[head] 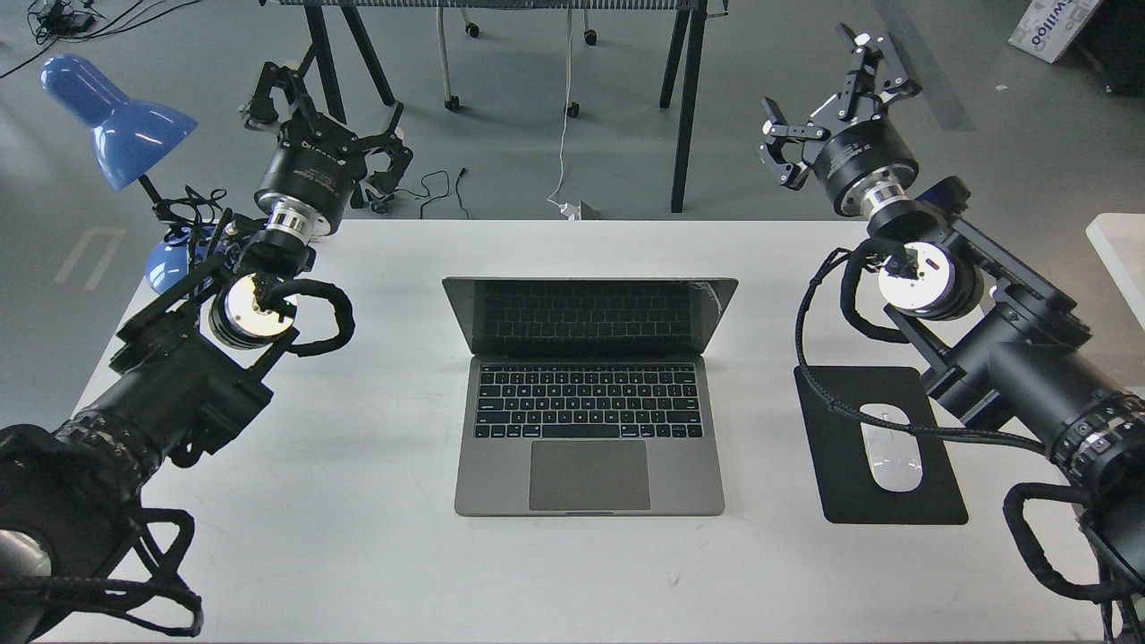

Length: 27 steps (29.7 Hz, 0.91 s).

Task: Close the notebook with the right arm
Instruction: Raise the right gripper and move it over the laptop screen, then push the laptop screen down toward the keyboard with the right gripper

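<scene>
The notebook is a space-grey laptop lying open in the middle of the white table, its dark screen standing up and facing me. My right gripper is open and empty, raised beyond the table's far edge, up and to the right of the screen's top right corner. The right arm reaches in over the mouse pad. My left gripper is open and empty at the far left, next to the blue lamp.
A black mouse pad with a white mouse lies right of the notebook, partly under the right arm's cable. A blue desk lamp stands at the far left corner. Trestle legs stand behind the table.
</scene>
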Motion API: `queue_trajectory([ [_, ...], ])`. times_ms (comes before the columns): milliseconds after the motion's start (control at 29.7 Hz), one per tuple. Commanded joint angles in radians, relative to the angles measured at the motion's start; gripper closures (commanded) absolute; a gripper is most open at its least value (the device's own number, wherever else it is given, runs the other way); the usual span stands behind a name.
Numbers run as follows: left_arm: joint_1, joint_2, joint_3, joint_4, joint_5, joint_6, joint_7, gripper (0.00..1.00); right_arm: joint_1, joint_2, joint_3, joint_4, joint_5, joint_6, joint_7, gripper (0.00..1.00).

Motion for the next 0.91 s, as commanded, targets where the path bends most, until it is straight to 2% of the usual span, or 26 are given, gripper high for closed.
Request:
queue_trajectory([
  [0,0.0,0.0,0.0,0.0,0.0,0.0,0.0,0.0,0.011,0.025,-0.066,0.022,-0.002,-0.004,-0.033,0.0],
  [135,0.0,0.0,0.001,0.0,0.0,0.0,0.0,0.0,0.003,0.013,-0.138,0.105,-0.002,0.0,-0.087,0.0],
  [404,0.0,0.0,0.005,0.0,0.0,0.0,0.0,0.0,-0.061,-0.084,-0.235,0.268,-0.019,0.004,-0.089,0.0],
  [876,0.0,0.0,0.005,0.0,0.0,0.0,0.0,0.0,-0.182,-0.176,-0.249,0.398,-0.09,0.004,-0.092,0.0],
])
